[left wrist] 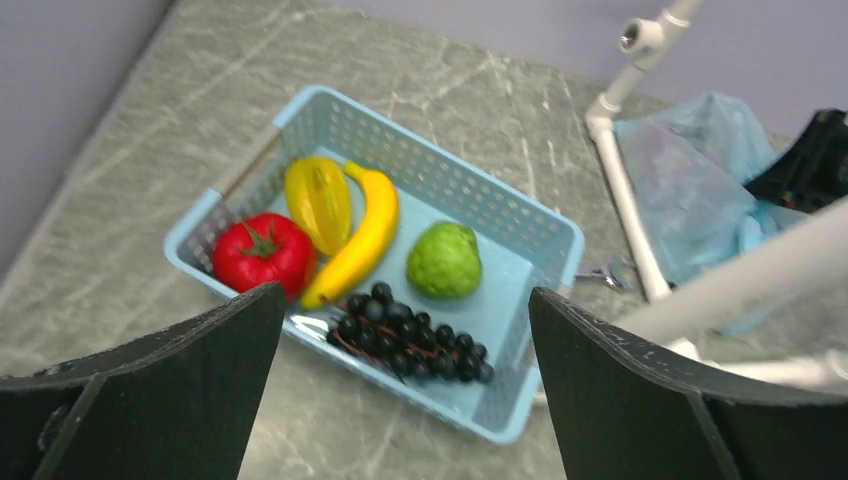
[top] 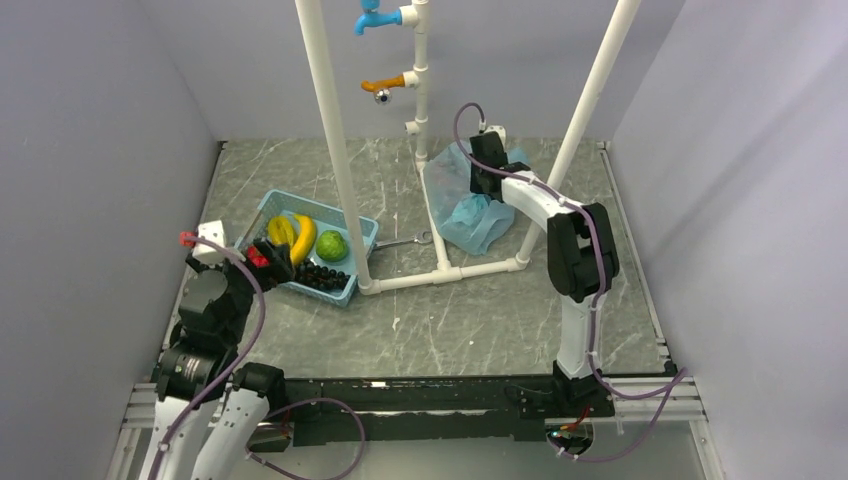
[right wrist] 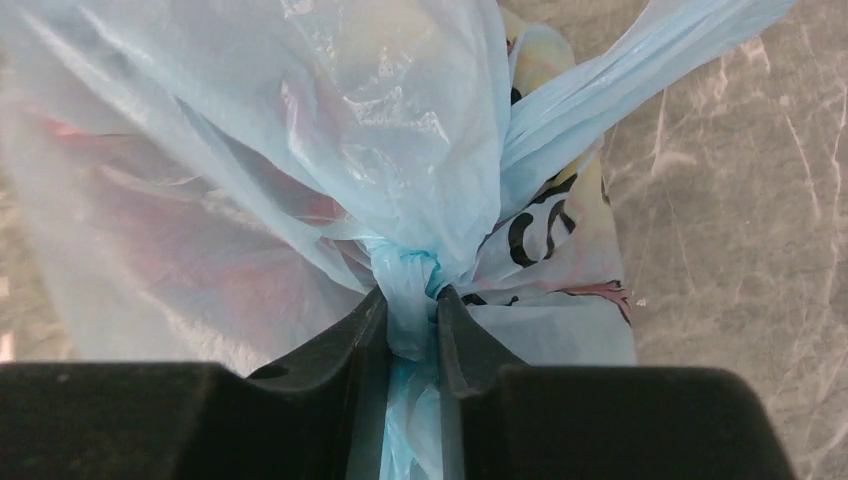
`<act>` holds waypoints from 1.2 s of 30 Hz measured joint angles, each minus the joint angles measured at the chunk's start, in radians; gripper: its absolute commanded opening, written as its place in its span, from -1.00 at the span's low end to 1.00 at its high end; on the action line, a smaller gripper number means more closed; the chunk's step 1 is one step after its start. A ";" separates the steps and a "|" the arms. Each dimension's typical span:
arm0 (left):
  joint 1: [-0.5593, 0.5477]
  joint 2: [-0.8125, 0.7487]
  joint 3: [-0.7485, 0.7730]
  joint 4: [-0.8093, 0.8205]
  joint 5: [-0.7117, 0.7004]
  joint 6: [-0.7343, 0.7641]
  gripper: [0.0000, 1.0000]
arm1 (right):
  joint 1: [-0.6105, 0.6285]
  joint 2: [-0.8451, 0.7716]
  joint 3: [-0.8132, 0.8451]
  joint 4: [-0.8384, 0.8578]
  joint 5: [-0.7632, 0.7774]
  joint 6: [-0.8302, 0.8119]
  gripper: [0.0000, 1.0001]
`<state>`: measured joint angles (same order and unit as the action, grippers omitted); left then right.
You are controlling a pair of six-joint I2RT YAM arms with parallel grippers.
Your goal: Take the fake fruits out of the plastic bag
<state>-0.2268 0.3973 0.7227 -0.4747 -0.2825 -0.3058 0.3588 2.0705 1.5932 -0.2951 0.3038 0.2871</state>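
Observation:
The light-blue plastic bag (top: 468,212) lies at the back right, against the white pipe frame. My right gripper (right wrist: 411,300) is shut on the bag's twisted knot (right wrist: 404,272), and blue film bunches between its fingers. Blurred reddish shapes show through the bag's film (right wrist: 200,260); I cannot tell which fake fruits they are. My left gripper (left wrist: 405,296) is open with nothing between its fingers, hovering above the near-left corner of the blue basket (left wrist: 520,222). A red fruit (left wrist: 262,252) and a green fruit (left wrist: 444,260) lie in the basket.
The basket also holds a banana (left wrist: 362,240), a yellow fruit (left wrist: 318,200) and black grapes (left wrist: 415,334). The white pipe frame (top: 340,150) rises between basket and bag, its base rail (top: 470,271) on the table. A metal wrench (top: 405,241) lies beside it.

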 measured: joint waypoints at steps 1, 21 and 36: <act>0.000 -0.023 0.002 -0.040 0.018 -0.032 0.99 | 0.000 -0.019 -0.013 0.002 -0.010 -0.008 -0.72; -0.002 -0.139 -0.063 -0.312 0.855 -0.305 0.92 | 0.188 -0.586 -0.198 -0.071 -0.052 -0.109 -1.00; -0.687 0.179 0.008 -0.047 0.656 -0.385 0.88 | 0.309 -1.038 -0.627 -0.139 -0.432 -0.077 -1.00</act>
<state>-0.9138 0.5762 0.7311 -0.5213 0.3737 -0.6907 0.6682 1.0325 0.9665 -0.4343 -0.1284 0.2096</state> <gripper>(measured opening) 0.929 0.028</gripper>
